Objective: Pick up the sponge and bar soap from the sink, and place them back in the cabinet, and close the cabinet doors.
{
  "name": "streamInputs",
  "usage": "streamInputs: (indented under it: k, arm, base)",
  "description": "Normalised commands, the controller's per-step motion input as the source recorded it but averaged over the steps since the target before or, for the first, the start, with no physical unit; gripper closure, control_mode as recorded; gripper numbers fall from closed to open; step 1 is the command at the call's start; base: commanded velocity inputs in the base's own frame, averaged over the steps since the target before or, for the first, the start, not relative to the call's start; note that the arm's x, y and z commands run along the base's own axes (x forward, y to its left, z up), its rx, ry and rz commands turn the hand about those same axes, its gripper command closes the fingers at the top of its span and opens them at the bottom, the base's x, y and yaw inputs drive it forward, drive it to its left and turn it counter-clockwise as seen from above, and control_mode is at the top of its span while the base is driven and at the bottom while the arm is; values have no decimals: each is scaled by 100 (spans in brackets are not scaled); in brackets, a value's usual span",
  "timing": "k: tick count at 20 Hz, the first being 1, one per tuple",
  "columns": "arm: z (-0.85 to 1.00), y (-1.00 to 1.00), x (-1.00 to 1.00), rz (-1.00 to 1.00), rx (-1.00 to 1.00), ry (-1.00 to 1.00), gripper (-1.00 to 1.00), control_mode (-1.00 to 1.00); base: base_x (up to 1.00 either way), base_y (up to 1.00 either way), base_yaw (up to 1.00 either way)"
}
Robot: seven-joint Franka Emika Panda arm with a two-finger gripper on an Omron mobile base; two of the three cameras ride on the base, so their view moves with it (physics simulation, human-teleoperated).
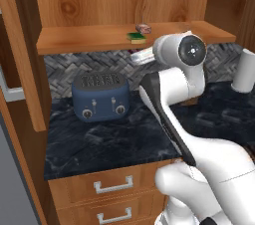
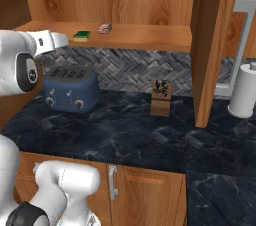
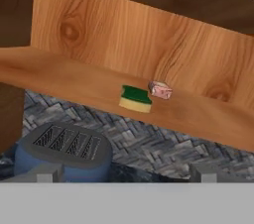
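The sponge [image 3: 135, 97], green on top and yellow below, lies flat near the front edge of the cabinet's plank shelf [image 3: 64, 77]. Close behind it to the right rests the pinkish bar soap [image 3: 160, 90]. The base views show the same pair: the sponge [image 1: 136, 36] [image 2: 82, 35] in front, the bar soap [image 1: 143, 28] [image 2: 104, 28] behind. My gripper [image 3: 125, 174] is open and holds nothing. It hangs back from the shelf, a little below it. Both cabinet doors stand open: the left door [image 1: 22, 55] and the right door [image 2: 210, 45]. The sink is out of view.
A blue toaster [image 1: 101, 96] [image 2: 70, 89] stands on the dark marble counter [image 1: 109, 142] just under the shelf. A wooden knife block [image 2: 161, 98] is by the back wall and a white paper roll [image 2: 244, 90] at the right. Drawers [image 1: 113, 185] sit below.
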Motion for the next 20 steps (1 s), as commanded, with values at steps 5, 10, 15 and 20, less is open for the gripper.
streamInputs:
  k: [5,10,15,20]
  arm:
    - [0,4,-77,5,-3,-16,-100,-100]
    - [0,0,-71,7,0,-13,-100,-100]
    - [0,0,-68,6,0,-11,-100,-100]
    - [9,1,-60,1,0,-9,-100,-100]
  base:
    - [0,0,0]
    - [0,0,0]
    - [0,0,0]
    - [0,0,0]
